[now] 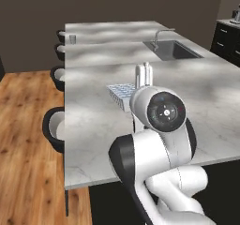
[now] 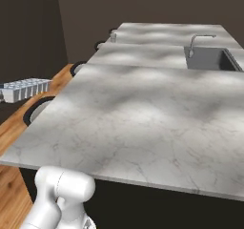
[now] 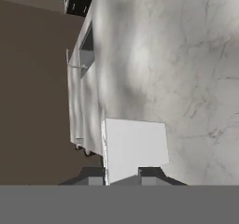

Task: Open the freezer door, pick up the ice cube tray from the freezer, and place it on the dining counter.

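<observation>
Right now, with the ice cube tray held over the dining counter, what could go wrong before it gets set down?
1. The gripper holds the ice cube tray by one end only, so it may tilt or slip on release.
2. The right base view shows the tray well above the dining counter; opening from there could drop it and spill cubes.
3. The arm hides part of the tray in the left base view, so judging its height over the stone is uncertain.

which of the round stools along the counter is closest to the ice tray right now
The nearest stool, at the lower left of the left base view; the others line up farther back along the dining counter edge.
</observation>
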Available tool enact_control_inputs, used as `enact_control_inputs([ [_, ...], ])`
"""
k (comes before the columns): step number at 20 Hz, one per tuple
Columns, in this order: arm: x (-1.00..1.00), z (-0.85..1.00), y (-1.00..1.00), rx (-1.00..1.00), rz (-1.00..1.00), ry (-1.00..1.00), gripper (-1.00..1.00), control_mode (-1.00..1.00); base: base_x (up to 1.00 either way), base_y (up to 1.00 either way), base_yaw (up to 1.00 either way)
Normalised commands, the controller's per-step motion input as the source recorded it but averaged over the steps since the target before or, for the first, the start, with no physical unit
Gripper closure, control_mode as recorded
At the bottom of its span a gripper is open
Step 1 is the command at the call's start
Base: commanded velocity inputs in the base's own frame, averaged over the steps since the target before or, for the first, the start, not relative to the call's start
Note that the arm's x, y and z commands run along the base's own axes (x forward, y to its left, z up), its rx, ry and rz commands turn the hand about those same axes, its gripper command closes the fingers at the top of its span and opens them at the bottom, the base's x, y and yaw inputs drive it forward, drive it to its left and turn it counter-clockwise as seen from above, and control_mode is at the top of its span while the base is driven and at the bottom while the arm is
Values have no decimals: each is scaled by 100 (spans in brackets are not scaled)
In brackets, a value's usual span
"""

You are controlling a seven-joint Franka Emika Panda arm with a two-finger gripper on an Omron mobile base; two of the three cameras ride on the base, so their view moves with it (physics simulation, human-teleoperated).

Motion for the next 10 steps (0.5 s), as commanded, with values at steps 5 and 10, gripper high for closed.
enact_control_inputs([
  [5,100,-61,0,2,-19,3,100,-100,0,0,0],
  [10,100,-61,-7,8,-17,7,100,-100,0,0,0],
])
